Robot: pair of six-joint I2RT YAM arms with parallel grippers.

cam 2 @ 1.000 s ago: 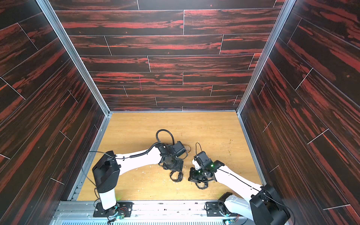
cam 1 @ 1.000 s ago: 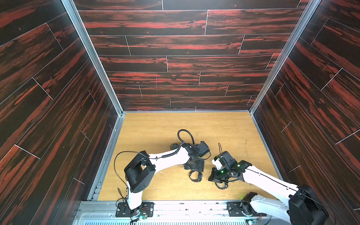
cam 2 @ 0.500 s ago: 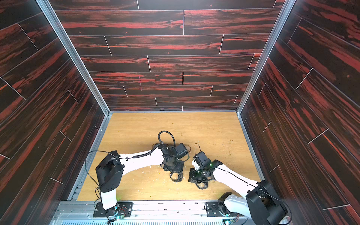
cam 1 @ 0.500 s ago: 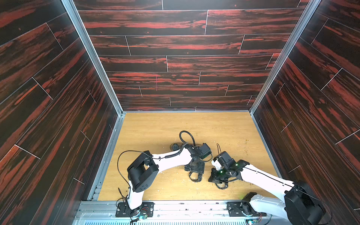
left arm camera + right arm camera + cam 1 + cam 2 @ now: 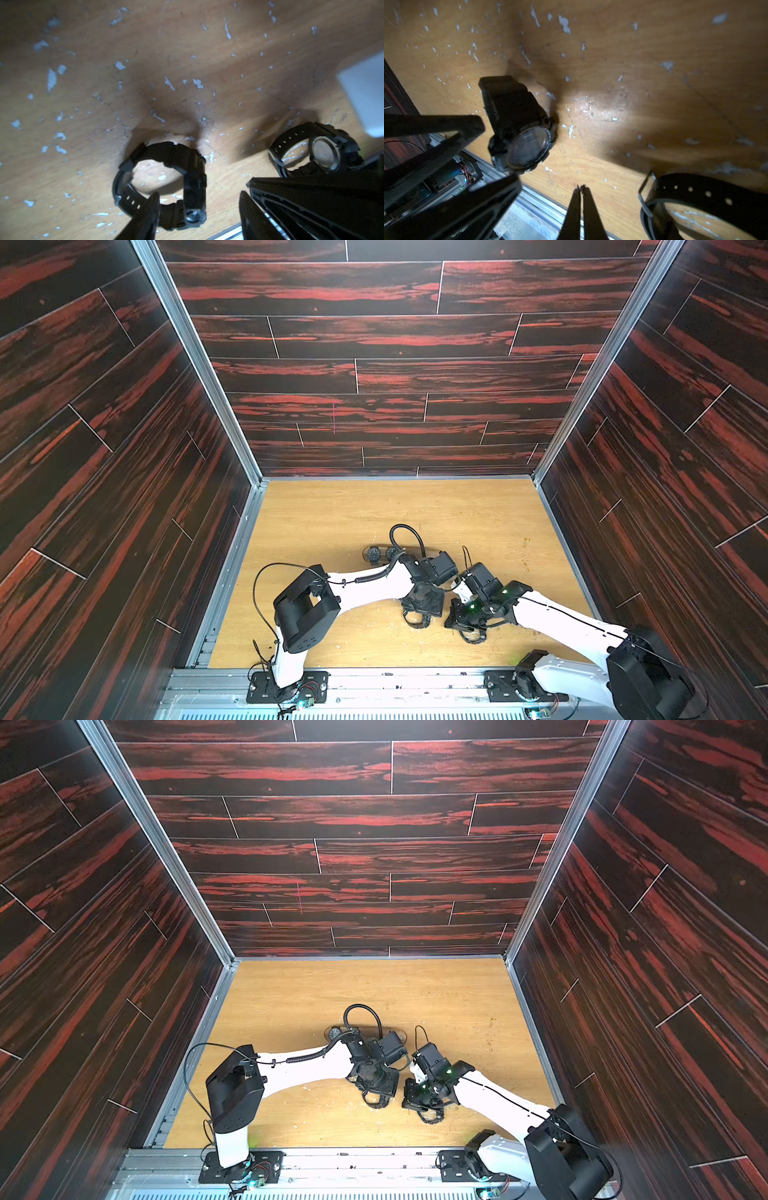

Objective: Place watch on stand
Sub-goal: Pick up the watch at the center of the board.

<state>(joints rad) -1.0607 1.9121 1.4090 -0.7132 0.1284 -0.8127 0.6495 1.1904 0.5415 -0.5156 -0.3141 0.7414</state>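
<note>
The watch (image 5: pixel 162 185) lies on its side on the desk (image 5: pixel 207 52), near the front edge. Its black, ribbed rubber strap is buckled into a closed ring, and the ring's opening faces up at the left wrist camera. The chunky case is at 1 side of the ring, its round glass dial (image 5: pixel 527 145) facing sideways.

The left gripper (image 5: pixel 198 194) hangs over it with its jaws moderately apart. The case is between the 2 fingers, and bare desk shows beside 1 finger.

The right gripper (image 5: pixel 580 187) is pinched closed on nothing, just beside a second watch (image 5: pixel 311 149). This watch is also on its side, with its round metal caseback showing.

The stand (image 5: pixel 409 549), a dark bar, has its long axis across the desk behind the left arm, which hides most of it. In a top view, 2 mounted watches (image 5: pixel 374 554) sit at 1 end of it. The desk is pale wood grain flecked with white chips.
</note>
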